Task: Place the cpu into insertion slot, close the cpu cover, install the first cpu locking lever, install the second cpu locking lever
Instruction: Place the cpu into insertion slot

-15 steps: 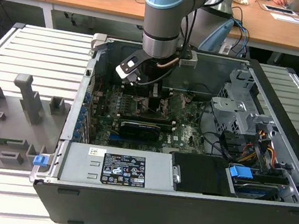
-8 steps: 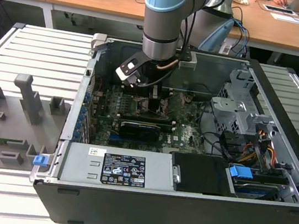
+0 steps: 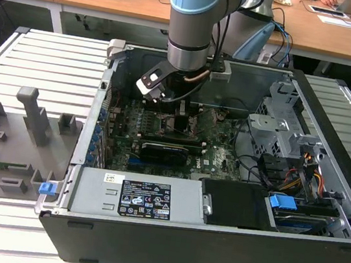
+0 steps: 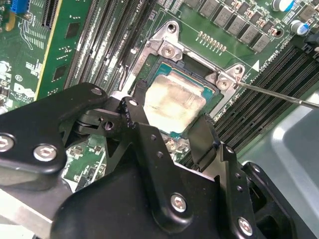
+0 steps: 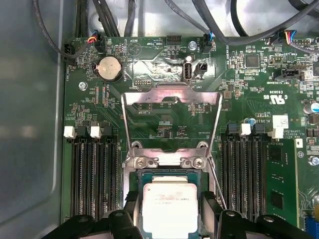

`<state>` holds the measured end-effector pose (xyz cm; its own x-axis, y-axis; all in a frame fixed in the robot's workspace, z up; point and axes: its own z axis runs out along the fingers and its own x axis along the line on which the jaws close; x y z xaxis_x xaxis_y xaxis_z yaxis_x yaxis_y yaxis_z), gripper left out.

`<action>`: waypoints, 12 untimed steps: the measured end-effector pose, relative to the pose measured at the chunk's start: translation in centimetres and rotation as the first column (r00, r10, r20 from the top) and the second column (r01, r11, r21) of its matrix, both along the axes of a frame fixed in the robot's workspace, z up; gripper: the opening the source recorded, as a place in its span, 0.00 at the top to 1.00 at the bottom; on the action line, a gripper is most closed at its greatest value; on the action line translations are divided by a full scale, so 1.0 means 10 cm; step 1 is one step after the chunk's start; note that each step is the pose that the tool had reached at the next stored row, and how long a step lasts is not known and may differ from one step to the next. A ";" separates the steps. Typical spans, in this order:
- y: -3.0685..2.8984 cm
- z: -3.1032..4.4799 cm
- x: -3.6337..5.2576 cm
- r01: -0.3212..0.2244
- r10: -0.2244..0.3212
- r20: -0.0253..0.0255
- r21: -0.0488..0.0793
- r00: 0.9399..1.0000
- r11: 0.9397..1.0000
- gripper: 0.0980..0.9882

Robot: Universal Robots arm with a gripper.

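One cpu (image 5: 169,209), sitting down in the insertion slot (image 5: 167,173) between the memory slots (image 5: 94,169). The gripper (image 5: 169,198) hangs right over it, straddling it; it's open, not clamped. The cpu cover (image 5: 172,97) stands flipped open.

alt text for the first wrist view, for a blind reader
The cpu sits in the insertion slot on a green motherboard, the black tool straddling it. The cpu cover stands open beyond the slot, memory slots on both sides.
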<state>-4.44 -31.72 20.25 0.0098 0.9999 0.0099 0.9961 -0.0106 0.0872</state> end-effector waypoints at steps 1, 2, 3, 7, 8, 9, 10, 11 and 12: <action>0.000 0.019 0.000 0.000 0.000 0.000 0.000 1.000 1.000 0.43; 0.000 0.045 0.000 0.000 0.000 0.000 0.000 1.000 1.000 0.43; 0.000 0.083 0.000 0.000 0.000 0.000 0.000 1.000 1.000 0.43; 0.000 0.227 0.000 0.000 0.000 0.000 0.000 1.000 1.000 0.66; 0.000 0.236 0.000 0.000 0.000 0.000 0.000 1.000 1.000 0.79; 0.000 0.243 0.000 0.000 0.000 0.000 0.000 1.000 1.000 0.86; 0.000 0.257 0.000 0.000 0.000 0.000 0.000 1.000 1.000 0.93; 0.000 0.266 0.000 0.000 0.000 0.000 0.000 1.000 1.000 0.99; 0.000 0.271 0.000 0.000 0.000 0.000 0.000 1.000 1.000 0.99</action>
